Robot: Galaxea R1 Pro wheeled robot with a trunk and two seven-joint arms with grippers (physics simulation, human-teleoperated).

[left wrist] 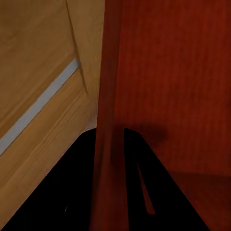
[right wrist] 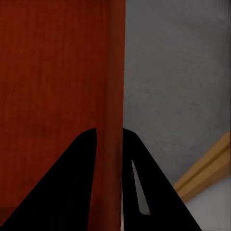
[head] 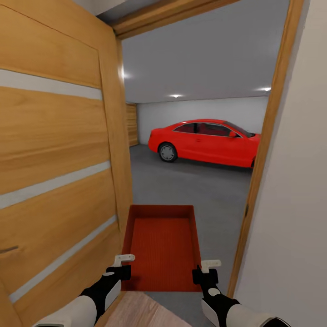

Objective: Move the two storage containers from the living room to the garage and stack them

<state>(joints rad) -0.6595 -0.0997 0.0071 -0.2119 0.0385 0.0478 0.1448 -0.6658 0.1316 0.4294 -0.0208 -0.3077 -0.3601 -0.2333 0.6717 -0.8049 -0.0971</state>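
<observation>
Now at the doorway into the garage point(head: 200, 109), carrying one storage container point(head: 162, 250) out in front of me, level, above the threshold where wood planks give way to the grey floor point(head: 190, 186). My left end effector point(head: 121, 265) is pinched on the container's left wall near its near corner; my right end effector point(head: 208, 269) is pinched on the right wall opposite. Both sit narrow, a thin wall between the fingers.

Handling, as I judge it: rigid bin, empty, probably light. The walls are thin and straight and likely slick, so the two side grips should stay matched and level or it may twist. The open wooden door point(head: 59, 172) sits close on the left; clearance looks tight there.

Head view gives the red car point(head: 204, 141) well apart, across the garage. Left wrist view shows the wall point(left wrist: 108, 96) running between my fingers with the door just beside it. Right wrist view shows the other wall point(right wrist: 113, 96), concrete beyond, and a strip of door frame point(right wrist: 204, 171).
</observation>
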